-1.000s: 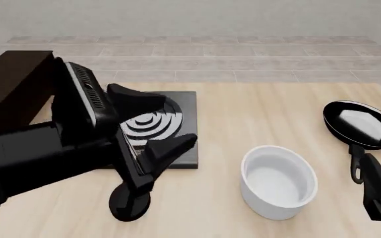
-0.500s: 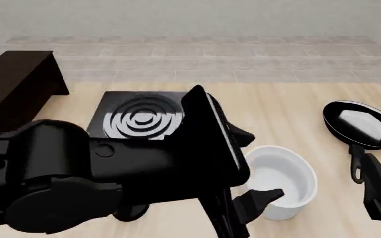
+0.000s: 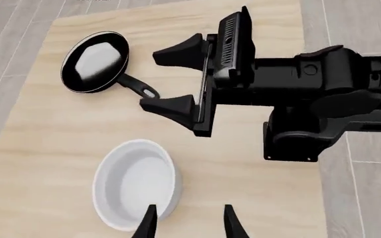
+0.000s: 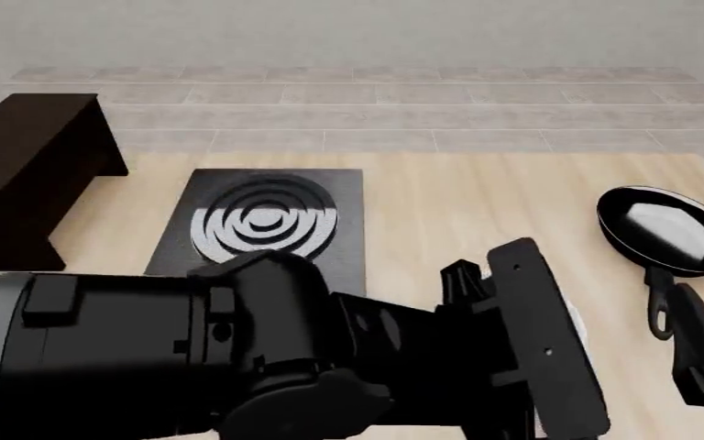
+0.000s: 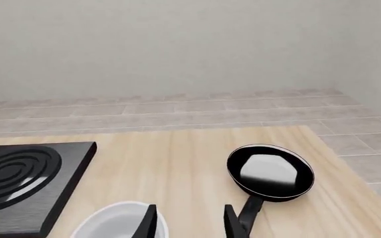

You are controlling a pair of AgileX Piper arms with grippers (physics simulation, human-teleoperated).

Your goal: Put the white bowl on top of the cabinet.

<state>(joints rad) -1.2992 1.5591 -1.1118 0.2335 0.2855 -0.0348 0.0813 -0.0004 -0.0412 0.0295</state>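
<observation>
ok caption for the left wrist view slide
Left tool open beside the white bowl, with the right arm's open tool and frying pan beyond.

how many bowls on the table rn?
1. The white bowl sits between the stove plate and the frying pan; the left arm hides most of it in the front view, so another could be hidden.
</observation>
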